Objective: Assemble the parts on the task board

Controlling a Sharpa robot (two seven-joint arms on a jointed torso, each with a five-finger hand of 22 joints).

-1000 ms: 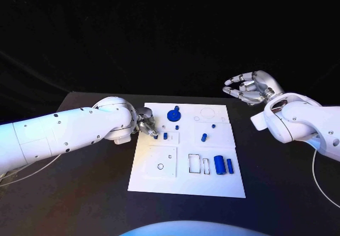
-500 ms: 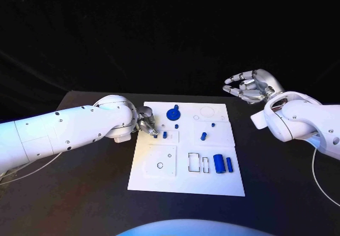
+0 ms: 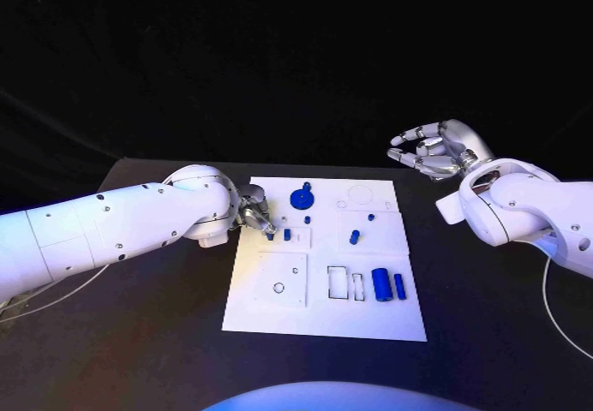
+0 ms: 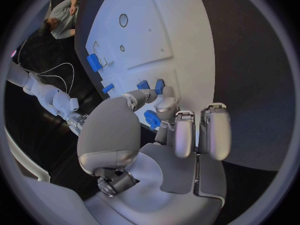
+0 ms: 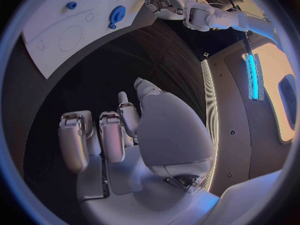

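Task board (image 3: 325, 317): white plate at the middle of the black table (image 3: 148, 342), its recesses outlined in dark lines.

Left hand (image 3: 256, 212): at the board's left edge, fingers curled down over the board, fingertips (image 4: 166, 105) at a small blue part (image 4: 152, 119); two more small blue pieces (image 4: 150, 85) just beyond them. Whether the part is pinched, or touched at all, cannot be told.

Right hand (image 3: 433, 149): raised off the board's far right corner, well apart from it, fingers curled loosely inward and apart, holding nothing.

Blue gear (image 3: 302, 199): near the board's far edge, left of centre.

Blue cylinder (image 3: 382, 285): near the board's right edge, a narrower blue bar (image 3: 399, 288) just beside it.
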